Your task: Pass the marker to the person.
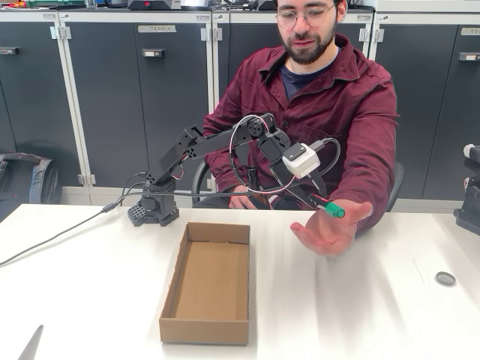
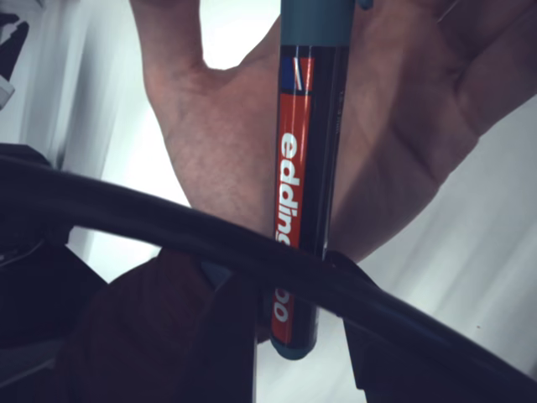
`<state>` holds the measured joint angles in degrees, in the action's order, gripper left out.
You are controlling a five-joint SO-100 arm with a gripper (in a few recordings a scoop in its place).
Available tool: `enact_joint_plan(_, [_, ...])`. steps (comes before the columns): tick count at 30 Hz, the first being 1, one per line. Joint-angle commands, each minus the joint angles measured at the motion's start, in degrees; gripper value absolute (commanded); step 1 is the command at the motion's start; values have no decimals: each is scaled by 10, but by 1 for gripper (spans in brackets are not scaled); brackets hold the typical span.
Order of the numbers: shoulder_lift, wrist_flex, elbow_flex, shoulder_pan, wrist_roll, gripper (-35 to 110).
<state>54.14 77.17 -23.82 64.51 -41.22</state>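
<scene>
So the marker is clamped near its back end in the gripper, jaws closed on the barrel, green cap poking out over the person's open hand. In the wrist view the palm sits right under the pen, but whether it's touching is hard to tell. The risk: if the jaws let go before the fingers curl, it probably rolls off onto the table. The cardboard box sits near too.

Bright even room light; wrist view foreground dark, blurred
</scene>
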Motion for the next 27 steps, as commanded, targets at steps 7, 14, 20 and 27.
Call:
enact_joint_plan(7, [12,-51,6,-37,11,-5])
enact_joint_plan(14, [14,-55,-4,-49,14,-5])
enact_joint_plan(20, [15,-54,-9,-48,19,-1])
enact_joint_plan(27, [14,-46,-11,-48,25,12])
